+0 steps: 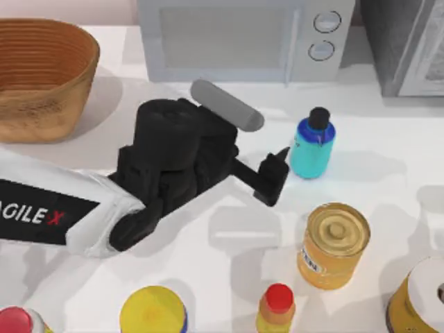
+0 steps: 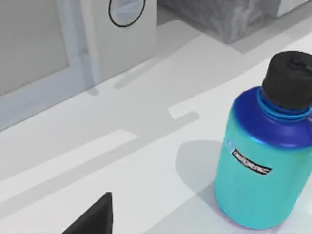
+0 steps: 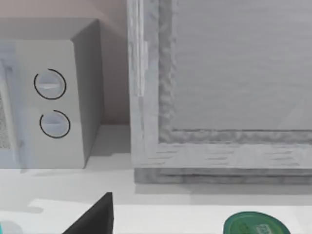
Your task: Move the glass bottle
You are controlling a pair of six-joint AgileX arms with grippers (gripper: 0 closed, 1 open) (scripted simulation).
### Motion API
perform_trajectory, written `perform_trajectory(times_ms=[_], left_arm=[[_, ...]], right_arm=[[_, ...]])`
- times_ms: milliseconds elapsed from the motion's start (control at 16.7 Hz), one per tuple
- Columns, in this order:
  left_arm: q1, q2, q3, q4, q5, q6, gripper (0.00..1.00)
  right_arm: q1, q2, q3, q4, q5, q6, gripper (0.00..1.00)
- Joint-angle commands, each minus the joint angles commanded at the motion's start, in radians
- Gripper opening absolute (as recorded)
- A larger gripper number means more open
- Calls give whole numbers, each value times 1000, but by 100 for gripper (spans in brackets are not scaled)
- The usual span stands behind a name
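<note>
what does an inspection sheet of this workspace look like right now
surface: white table, with shadows cast across it.
job's things: glass bottle upright right of centre, cap on, free of any grip.
clutter: gold can nearer than the bottle; yellow bottle with red cap at the near edge; yellow lid and red lid also there; white-topped can near right; green lid in the right wrist view.
grippers: left pincer just left of the glass bottle, apart from it; a dark fingertip in the left wrist view.
cables: nothing seen.
surroundings: microwave at the back, wicker basket far left, grey appliance far right.
</note>
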Motion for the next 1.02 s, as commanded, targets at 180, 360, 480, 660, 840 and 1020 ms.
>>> perform_trajectory(times_ms=[180, 360, 480, 660, 840, 1020], left_arm=[[-52, 131, 52, 48, 4, 2, 100], [-68, 165, 65, 61, 6, 3, 100], [-68, 165, 65, 61, 6, 3, 100], [-61, 163, 62, 59, 8, 4, 100], [-17, 202, 126, 48, 43, 18, 100], [-4, 316, 249, 36, 48, 21, 100]], right_arm=[[0, 0, 0, 0, 0, 0, 100], [0, 0, 0, 0, 0, 0, 100], [0, 0, 0, 0, 0, 0, 100], [0, 0, 0, 0, 0, 0, 100], [0, 0, 0, 0, 0, 0, 100], [0, 0, 0, 0, 0, 0, 100]])
